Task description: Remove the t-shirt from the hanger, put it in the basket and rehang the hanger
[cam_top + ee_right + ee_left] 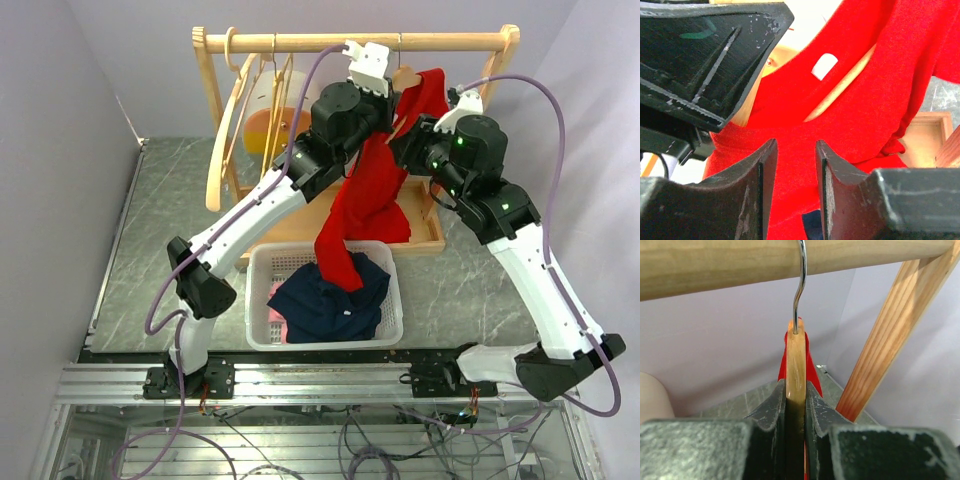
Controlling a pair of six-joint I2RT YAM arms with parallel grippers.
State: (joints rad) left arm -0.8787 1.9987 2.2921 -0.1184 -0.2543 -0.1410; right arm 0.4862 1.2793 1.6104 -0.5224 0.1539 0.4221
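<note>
The red t-shirt (372, 190) hangs on a wooden hanger (796, 360) whose metal hook (800, 285) is over the rack rod (440, 42). Its lower part trails down into the white basket (258, 300). My left gripper (393, 92) is shut on the hanger's neck, just below the hook (796, 386). My right gripper (418, 132) is open, its jaws (795, 147) close in front of the shirt's chest (850, 120), below the collar. The hanger's arm (840, 90) and a white label (824, 66) show through the neck opening.
The basket holds a navy garment (330, 300) and something pink (275, 318). Empty wooden hangers (228, 130) hang at the rod's left, with a rounded white-and-orange object behind them. The rack's wooden base tray (428, 238) and right post (890, 340) stand close by.
</note>
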